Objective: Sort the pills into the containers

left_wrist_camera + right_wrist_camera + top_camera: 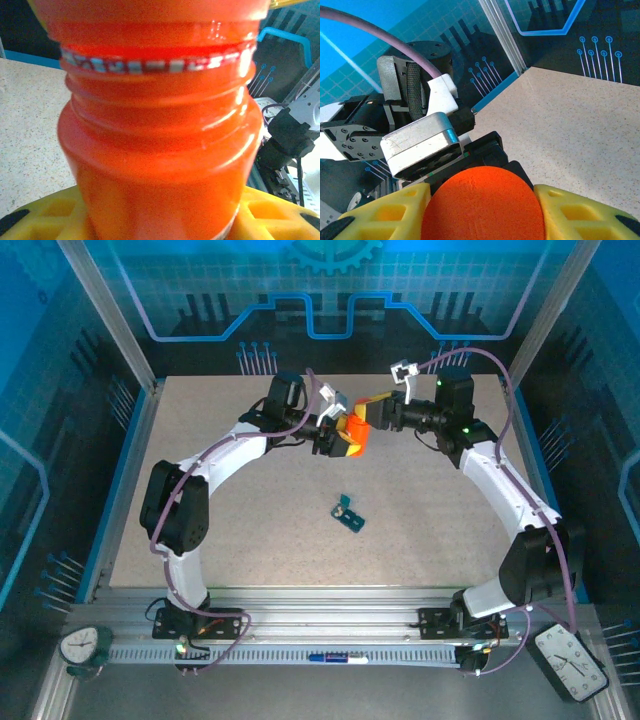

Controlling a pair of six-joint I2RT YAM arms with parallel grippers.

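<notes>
Pill box (349,514): a small dark-teal box lying flat on the speckled table (250,530), near the middle, slightly right of centre, skewed rather than square to the table edges. It sits well apart from both grippers, on the near side of them, and nothing touches it.

Orange bottle (357,430): held in the air over the far middle of the table, roughly upright between the two arms. In the left wrist view its threaded neck and shoulder (160,150) are close and blurred.

Left gripper (335,440): reaches in from the left. Its yellow fingers (45,215) sit on either side of the bottle's body, clamped against it (only their upper edges show at the bottom of that view).

Right gripper (372,412): reaches in from the right. Its yellow fingers (580,215) are pressed to both sides of the bottle's rounded orange end (482,205), gripping it.

Beyond the right fingers: the left arm's silver and black wrist, just behind the bottle.
</notes>
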